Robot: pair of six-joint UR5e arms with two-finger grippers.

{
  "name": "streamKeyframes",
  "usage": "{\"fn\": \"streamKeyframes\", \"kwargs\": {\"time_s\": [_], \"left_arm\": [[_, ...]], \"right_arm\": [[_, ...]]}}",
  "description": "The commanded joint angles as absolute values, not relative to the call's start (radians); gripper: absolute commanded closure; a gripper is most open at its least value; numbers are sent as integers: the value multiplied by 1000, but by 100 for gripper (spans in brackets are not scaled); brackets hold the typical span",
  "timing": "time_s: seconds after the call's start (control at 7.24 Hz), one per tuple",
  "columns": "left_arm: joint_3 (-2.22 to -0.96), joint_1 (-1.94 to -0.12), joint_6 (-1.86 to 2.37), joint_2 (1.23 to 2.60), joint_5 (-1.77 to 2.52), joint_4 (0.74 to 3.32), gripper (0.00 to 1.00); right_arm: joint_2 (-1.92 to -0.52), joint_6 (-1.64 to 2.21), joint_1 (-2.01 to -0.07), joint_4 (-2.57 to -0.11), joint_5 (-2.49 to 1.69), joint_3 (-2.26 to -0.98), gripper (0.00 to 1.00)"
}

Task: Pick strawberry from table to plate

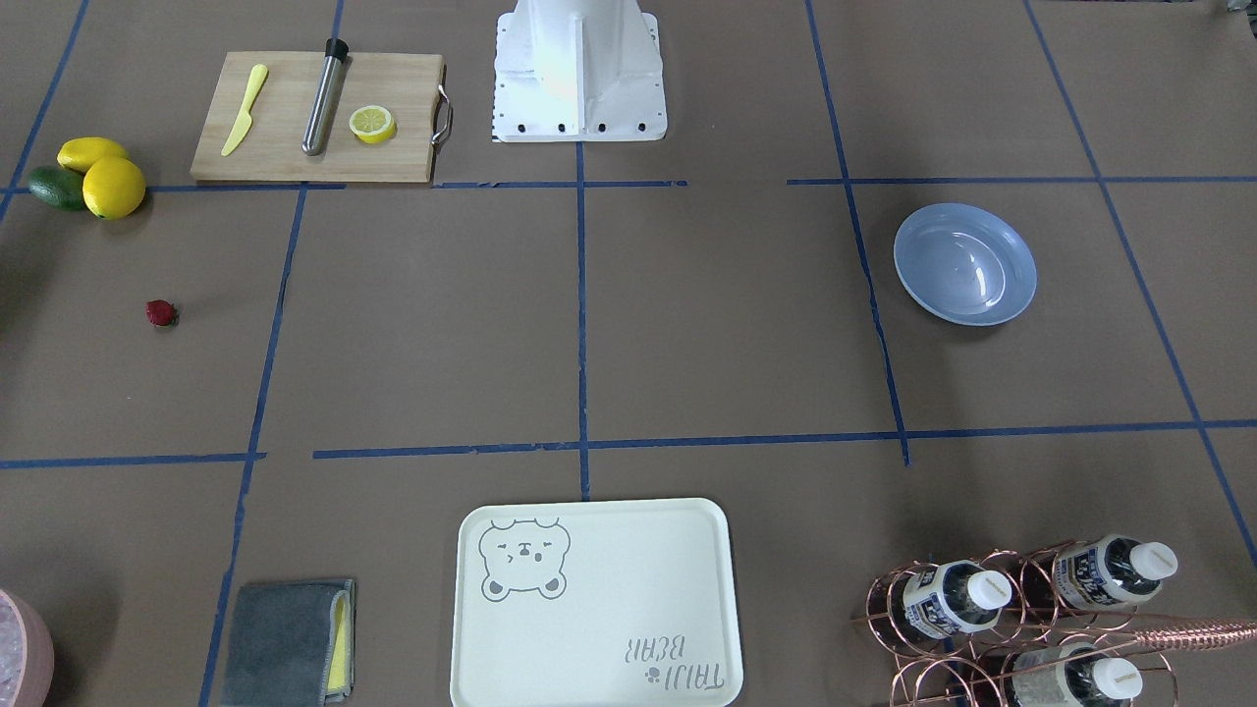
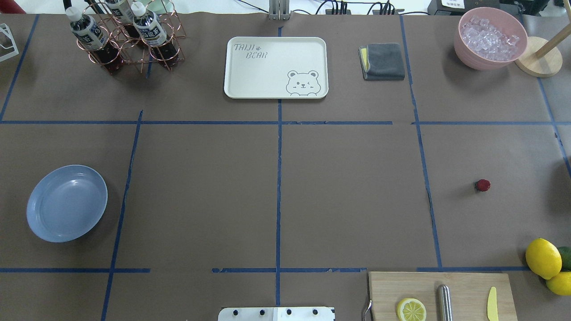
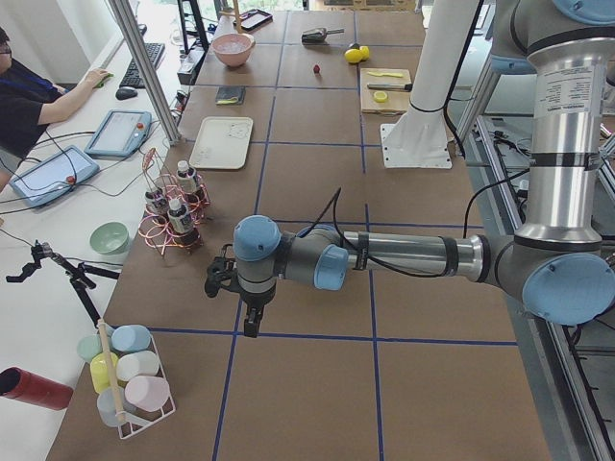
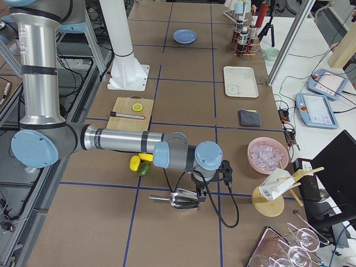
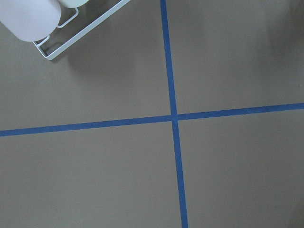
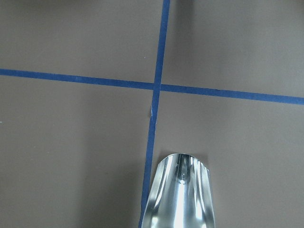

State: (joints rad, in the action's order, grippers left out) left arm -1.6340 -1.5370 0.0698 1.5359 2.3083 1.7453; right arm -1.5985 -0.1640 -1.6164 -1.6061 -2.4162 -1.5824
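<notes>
Dark red strawberry [image 1: 161, 313], light-blue plate [image 1: 964, 263], cream bear-print tray [image 1: 609, 589], brown table [image 1: 727, 324] with blue tape grid [image 1: 581, 314]

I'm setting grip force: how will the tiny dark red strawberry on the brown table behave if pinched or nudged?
The tiny dark red strawberry looks rounded and lies loose on the flat brown paper table, so a nudge would probably roll it. Far smaller than the whole yellow lemon, it is likely light.

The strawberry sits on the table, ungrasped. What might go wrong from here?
The strawberry is tiny and rounded, so it may slip or roll when pinched. It lies far across the table from the plate, a long carry on which it might drop. The right gripper hangs close by a metal scoop and may knock it.
</notes>
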Motion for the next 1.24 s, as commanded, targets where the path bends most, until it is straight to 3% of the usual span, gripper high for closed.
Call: {"fn": "streamKeyframes", "kwargs": {"time_s": [0.0, 0.55, 1.11], "left_arm": [[-1632, -1536, 74, 1531, 2309, 1755, 0], [-1623, -1449, 223, 1516, 2386, 1858, 0], [-1617, -1156, 856, 1298, 2384, 2564, 0]], "right_arm": [[-1626, -155, -1618, -1608, -2415, -1629, 0], [-1612, -152, -1617, -1606, -2422, -1640, 0], [-1611, -150, -1609, -1606, -2422, -1647, 0]]}}
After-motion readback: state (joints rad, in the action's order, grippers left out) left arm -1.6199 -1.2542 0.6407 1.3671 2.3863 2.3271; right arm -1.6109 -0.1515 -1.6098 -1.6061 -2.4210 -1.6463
